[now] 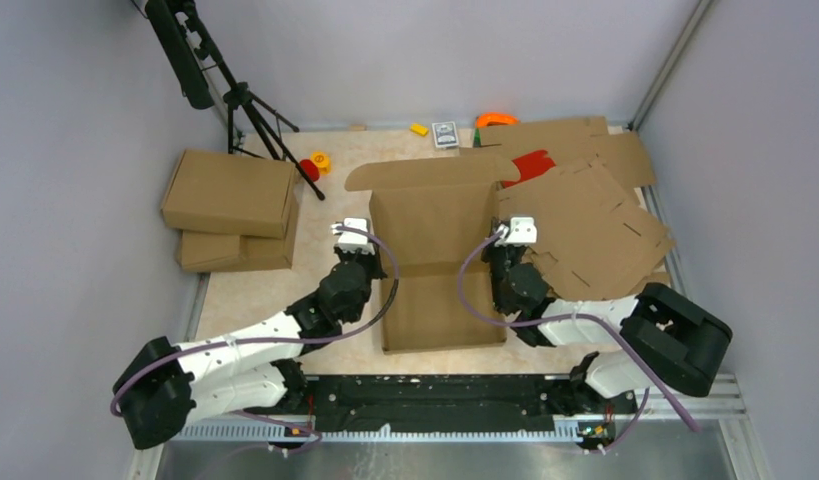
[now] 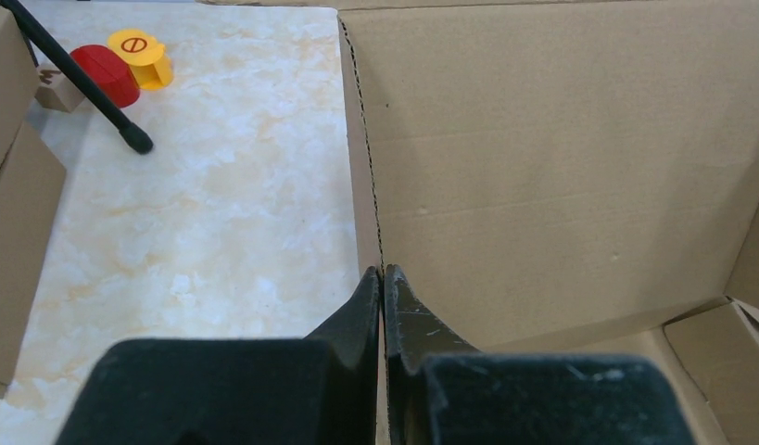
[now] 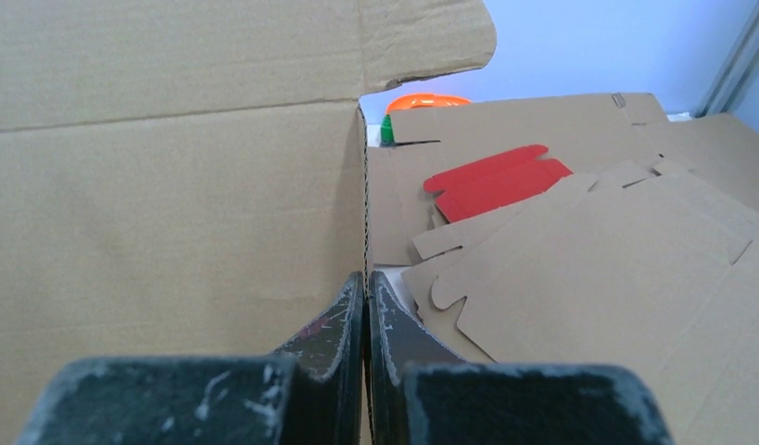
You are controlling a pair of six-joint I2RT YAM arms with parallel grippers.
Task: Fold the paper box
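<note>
The paper box lay at the centre of the table, between the two arms, its base panel flat and a far panel standing up at its 12 o'clock end. The left gripper was at the box's 9 o'clock edge, its fingers clenched, with the thin perforated side wall running straight in between them. The right gripper was at the 3 o'clock edge, fingers likewise pinched on that side's cardboard edge. Toward 2 o'clock from the box lay a heap of flat cardboard sheets with a red sheet among them. At about 10 o'clock sat two closed boxes, stacked, near a tripod.
</note>
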